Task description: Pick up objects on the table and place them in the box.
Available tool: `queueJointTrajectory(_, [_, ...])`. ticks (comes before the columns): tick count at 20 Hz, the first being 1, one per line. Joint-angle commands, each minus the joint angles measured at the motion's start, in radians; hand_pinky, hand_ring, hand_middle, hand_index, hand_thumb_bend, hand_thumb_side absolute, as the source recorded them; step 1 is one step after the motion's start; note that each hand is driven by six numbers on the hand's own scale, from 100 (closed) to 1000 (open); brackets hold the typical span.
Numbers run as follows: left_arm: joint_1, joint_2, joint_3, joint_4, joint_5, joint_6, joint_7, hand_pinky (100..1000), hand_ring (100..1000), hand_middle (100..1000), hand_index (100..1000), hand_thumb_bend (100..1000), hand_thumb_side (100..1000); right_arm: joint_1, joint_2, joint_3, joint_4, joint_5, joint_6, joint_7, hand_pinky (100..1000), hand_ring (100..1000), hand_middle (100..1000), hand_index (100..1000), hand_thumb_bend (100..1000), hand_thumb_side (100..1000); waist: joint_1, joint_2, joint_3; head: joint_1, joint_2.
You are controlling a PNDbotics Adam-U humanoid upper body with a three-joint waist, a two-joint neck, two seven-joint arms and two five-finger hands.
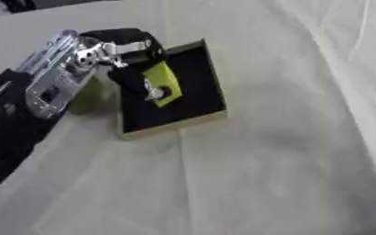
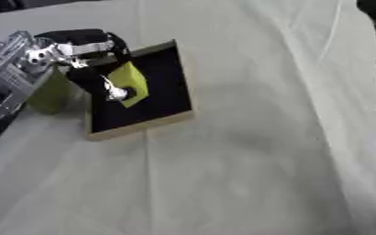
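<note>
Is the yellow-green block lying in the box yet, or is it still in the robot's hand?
In the hand. The left hand has fingers curled round the yellow-green block, over the box and its dark interior.

Inventory: one box [image 1: 193, 108], black inside with a tan rim, under the left hand [image 1: 131, 55]; one yellow-green block [image 1: 163, 82] in that hand's curled fingers; one olive-green object [image 2: 51, 94] just beside the hand's wrist; one white cloth-covered table [image 1: 263, 174].
</note>
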Motion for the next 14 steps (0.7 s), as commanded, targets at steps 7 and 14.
queueJointTrajectory(7, [-0.004, 0.057, 0.038, -0.064, 0.027, -0.007, -0.053, 952, 855, 762, 900, 492, 474, 0.007, -0.024, -0.009, -0.020, -0.005, -0.017, -0.012, 890, 957, 603, 814, 100, 633, -0.006, -0.037, 0.010, -0.003, -0.001])
queueJointTrajectory(14, [0.050, 0.165, 0.100, -0.178, 0.069, 0.011, -0.008, 944, 853, 765, 895, 443, 390, 0.021, -0.033, -0.014, -0.020, 0.005, -0.022, -0.018, 890, 957, 602, 813, 100, 631, -0.002, -0.041, 0.021, -0.021, 0.003])
